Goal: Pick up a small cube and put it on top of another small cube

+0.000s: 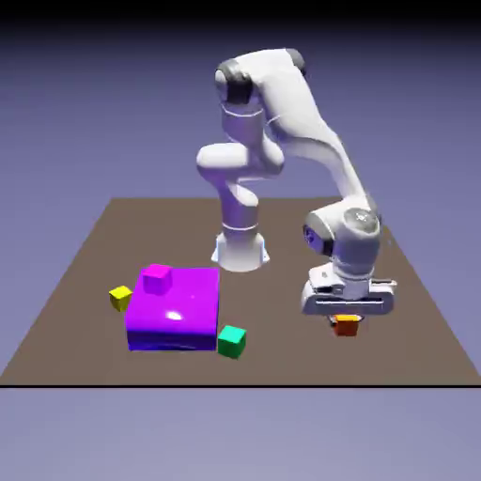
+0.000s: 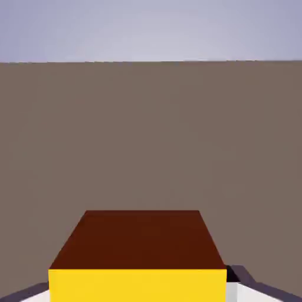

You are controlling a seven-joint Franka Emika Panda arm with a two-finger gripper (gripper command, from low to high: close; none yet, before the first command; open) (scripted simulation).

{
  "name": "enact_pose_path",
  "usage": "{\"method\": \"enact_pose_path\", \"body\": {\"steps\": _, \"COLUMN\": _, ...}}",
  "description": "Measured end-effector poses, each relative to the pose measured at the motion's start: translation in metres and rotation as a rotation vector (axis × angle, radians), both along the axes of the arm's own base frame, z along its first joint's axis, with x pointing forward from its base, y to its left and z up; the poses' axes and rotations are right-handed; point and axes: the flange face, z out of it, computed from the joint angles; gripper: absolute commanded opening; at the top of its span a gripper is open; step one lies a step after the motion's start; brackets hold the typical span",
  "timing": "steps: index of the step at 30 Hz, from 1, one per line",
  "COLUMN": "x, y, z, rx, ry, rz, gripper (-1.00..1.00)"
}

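Note:
The small orange cube [image 1: 347,326] sits right under my gripper [image 1: 345,318], toward the exterior view's right, low over the brown table [image 1: 413,310]. In the hand view the cube [image 2: 138,248] fills the bottom middle, showing a yellow face nearest the camera and a dark red-brown face beyond it. Grey fingertips [image 2: 237,284] press against its two sides at the bottom corners, so the gripper is shut on it. Whether the cube touches the table I cannot tell.
A large purple block [image 1: 175,310] lies at the exterior view's left with a small magenta cube [image 1: 156,275] on its far corner. A yellow cube [image 1: 120,298] stands to its left and a green cube [image 1: 231,341] at its near right corner.

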Motion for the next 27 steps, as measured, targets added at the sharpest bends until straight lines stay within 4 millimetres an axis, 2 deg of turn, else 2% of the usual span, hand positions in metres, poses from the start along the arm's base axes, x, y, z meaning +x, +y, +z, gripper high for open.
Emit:
{"method": "enact_pose_path", "body": {"steps": 6, "x": -0.004, "y": -0.109, "z": 0.017, "rx": 0.0, "ry": 0.001, "rz": -0.483, "gripper": -1.0}}
{"method": "enact_pose_path", "body": {"steps": 12, "x": -0.033, "y": -0.216, "z": 0.03, "rx": -0.002, "ry": 0.004, "rz": -0.985, "gripper": -1.0}}
{"method": "enact_pose_path", "body": {"steps": 13, "x": -0.038, "y": -0.227, "z": 0.032, "rx": -0.002, "ry": 0.004, "rz": -1.049, "gripper": -1.0}}
{"method": "enact_pose_path", "body": {"steps": 14, "x": -0.038, "y": -0.223, "z": 0.032, "rx": -0.002, "ry": 0.004, "rz": -1.039, "gripper": -1.0}}
{"method": "enact_pose_path", "body": {"steps": 19, "x": -0.039, "y": -0.217, "z": -0.032, "rx": -0.001, "ry": 0.004, "rz": -1.04, "gripper": -1.0}}
{"method": "enact_pose_path", "body": {"steps": 20, "x": -0.04, "y": -0.216, "z": -0.038, "rx": -0.003, "ry": 0.004, "rz": -1.04, "gripper": 1.0}}
{"method": "enact_pose_path", "body": {"steps": 22, "x": -0.04, "y": -0.216, "z": -0.038, "rx": -0.003, "ry": 0.004, "rz": -1.04, "gripper": 1.0}}
{"method": "enact_pose_path", "body": {"steps": 27, "x": -0.038, "y": -0.223, "z": 0.026, "rx": -0.001, "ry": 0.005, "rz": -1.041, "gripper": 1.0}}
